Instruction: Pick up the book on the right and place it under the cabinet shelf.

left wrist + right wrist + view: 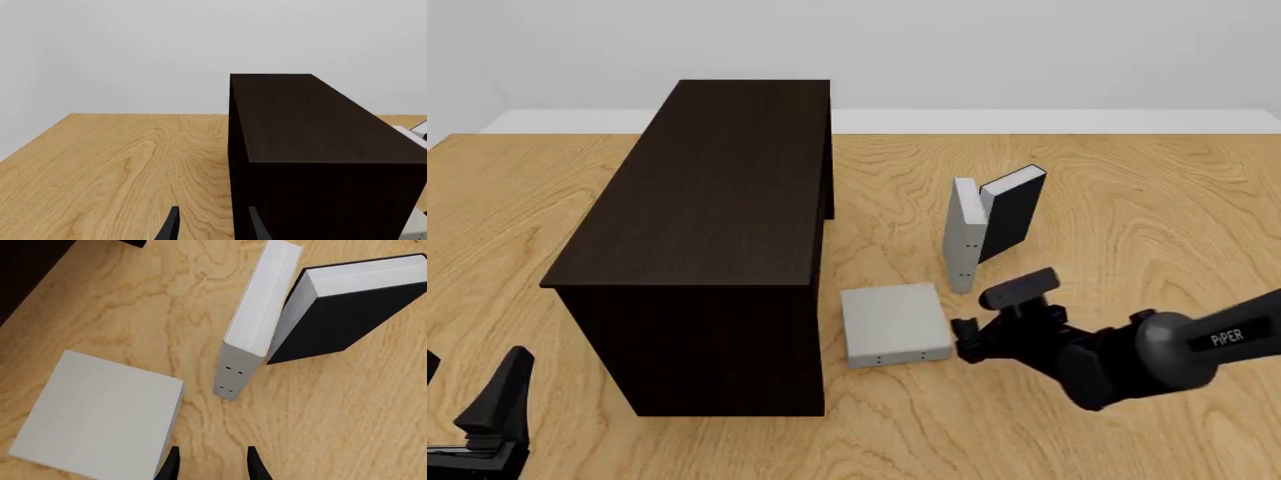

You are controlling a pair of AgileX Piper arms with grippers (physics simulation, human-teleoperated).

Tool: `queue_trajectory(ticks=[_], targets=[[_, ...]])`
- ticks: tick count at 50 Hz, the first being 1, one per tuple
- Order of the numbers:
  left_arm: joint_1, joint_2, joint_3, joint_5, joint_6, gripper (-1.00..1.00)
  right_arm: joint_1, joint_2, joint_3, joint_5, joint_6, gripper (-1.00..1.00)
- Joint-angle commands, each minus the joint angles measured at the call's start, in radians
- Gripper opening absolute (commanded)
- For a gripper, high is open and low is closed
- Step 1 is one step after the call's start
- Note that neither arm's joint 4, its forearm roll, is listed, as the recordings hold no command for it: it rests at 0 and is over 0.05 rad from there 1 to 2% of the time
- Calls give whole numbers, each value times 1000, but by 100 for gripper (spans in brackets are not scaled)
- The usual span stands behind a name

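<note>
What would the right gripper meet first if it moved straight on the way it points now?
Probably bare table, right beside the flat grey book; the right gripper points down at wood near that book's edge. Depth is unclear.

Our right arm (1174, 350) reaches in from right, forearm low and near level, wrist bent forward. Right gripper (961, 338) points down and ahead, fingers (171, 465) parted with clear gap between them, nothing held. Our left arm out of front view except gripper (467, 400) at lower left corner; dark fingers (169, 227) spread apart, tips pointing forward and level, nothing between them.
</note>
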Motion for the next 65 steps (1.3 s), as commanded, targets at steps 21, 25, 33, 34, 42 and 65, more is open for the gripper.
queue_trajectory(ticks=[21, 25, 33, 34, 42, 65], targets=[[-2, -1, 4, -2, 0, 100, 110, 43, -60, 14, 58, 100], [-2, -2, 1, 1, 0, 100, 121, 42, -66, 18, 59, 100], [-2, -3, 3, 1, 0, 100, 146, 31, -71, 28, 60, 100], [-2, -4, 3, 1, 0, 100, 151, 26, -72, 32, 60, 100], [-2, -5, 4, 1, 0, 100, 179, 17, -92, 52, 61, 100], [-2, -2, 6, -1, -1, 100, 235, 56, -181, 94, 65, 100]])
